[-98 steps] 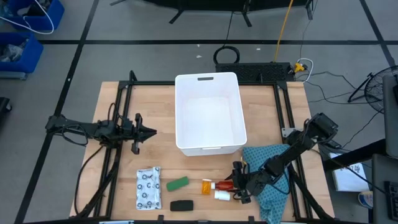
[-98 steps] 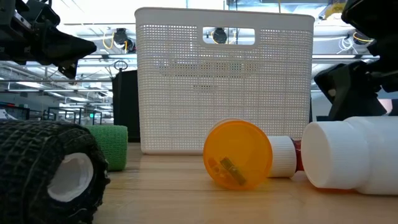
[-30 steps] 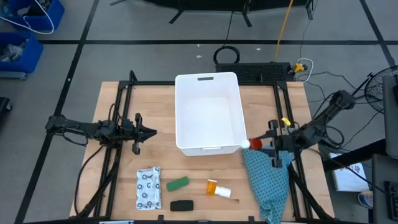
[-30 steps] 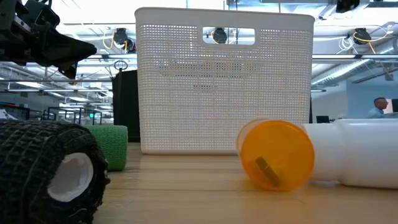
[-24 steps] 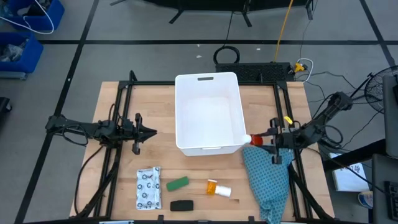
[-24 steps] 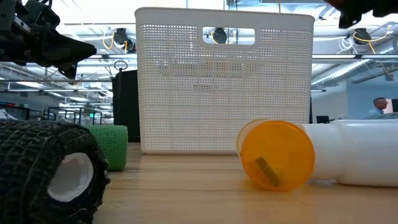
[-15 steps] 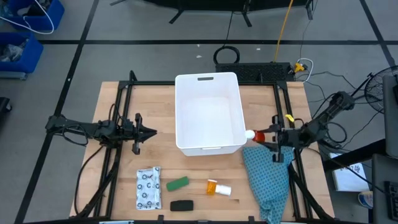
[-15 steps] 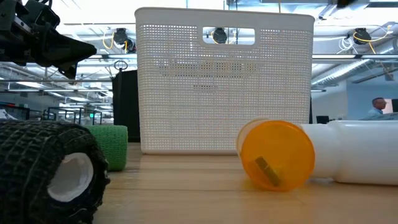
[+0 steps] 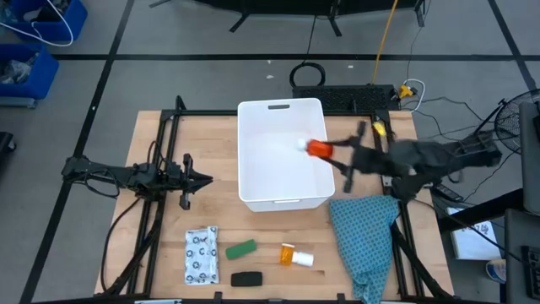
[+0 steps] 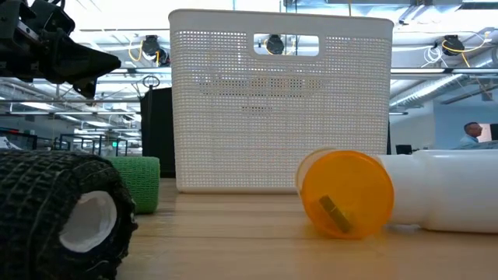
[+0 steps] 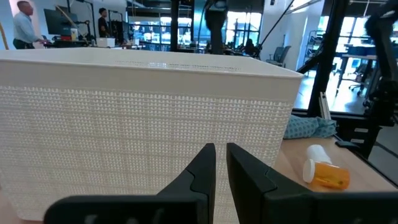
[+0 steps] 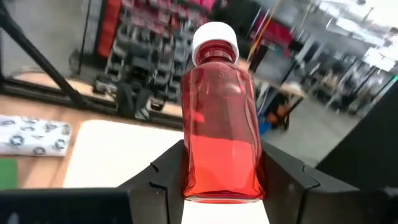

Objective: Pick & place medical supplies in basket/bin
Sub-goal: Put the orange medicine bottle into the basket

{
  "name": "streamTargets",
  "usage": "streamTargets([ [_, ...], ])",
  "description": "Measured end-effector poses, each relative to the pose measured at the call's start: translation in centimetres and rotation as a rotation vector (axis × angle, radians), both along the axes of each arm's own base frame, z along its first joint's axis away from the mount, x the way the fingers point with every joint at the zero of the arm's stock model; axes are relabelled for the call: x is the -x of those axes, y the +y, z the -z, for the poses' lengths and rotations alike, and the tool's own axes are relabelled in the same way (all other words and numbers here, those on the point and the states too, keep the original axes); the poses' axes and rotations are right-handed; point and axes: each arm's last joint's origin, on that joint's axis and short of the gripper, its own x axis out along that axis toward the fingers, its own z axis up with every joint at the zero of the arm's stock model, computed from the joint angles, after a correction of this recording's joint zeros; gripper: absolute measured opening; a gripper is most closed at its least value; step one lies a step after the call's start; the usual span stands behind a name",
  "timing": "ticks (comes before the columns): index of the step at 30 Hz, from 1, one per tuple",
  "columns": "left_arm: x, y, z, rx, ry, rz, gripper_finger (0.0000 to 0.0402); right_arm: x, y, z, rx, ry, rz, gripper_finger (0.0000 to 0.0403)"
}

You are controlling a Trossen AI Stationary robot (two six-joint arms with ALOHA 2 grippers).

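Holding red-and-white bottle [image 9: 315, 149] in my right claw [image 9: 331, 152], fingers clamped on its sides, over white bin [image 9: 253, 118] interior near its 3 o'clock wall. Left claw [image 9: 201, 178] waits at bin's 9 o'clock, fingers narrow, nearly closed, empty. On bench [image 9: 160, 253] at bin's 6 o'clock: dotted white packet [image 9: 201, 255], green oblong [image 9: 241, 249], black oblong [image 9: 246, 279], orange vial [image 9: 294, 255]. Teal cloth [image 9: 363, 236] at 5 o'clock.

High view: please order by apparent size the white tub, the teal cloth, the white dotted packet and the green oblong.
1. Large white rectangular plastic tub.
2. Teal patterned cloth.
3. White flat packet with dark dots.
4. Small green oblong.
All lie at table level, so the order is reliable.
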Motion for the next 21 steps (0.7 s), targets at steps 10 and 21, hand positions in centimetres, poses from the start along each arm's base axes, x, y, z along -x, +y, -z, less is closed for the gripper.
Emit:
streamTargets([
  [10,0.0,0.0,0.0,0.001,0.0,0.0,0.0042,-10.2,-8.4,3.5,-0.017,0.468,0.025,0.0147],
  [21,0.0,0.0,0.0,0.003,0.001,0.0,0.0042,-13.9,-15.8,10.6,0.096,0.719,-0.08,0.0147],
])
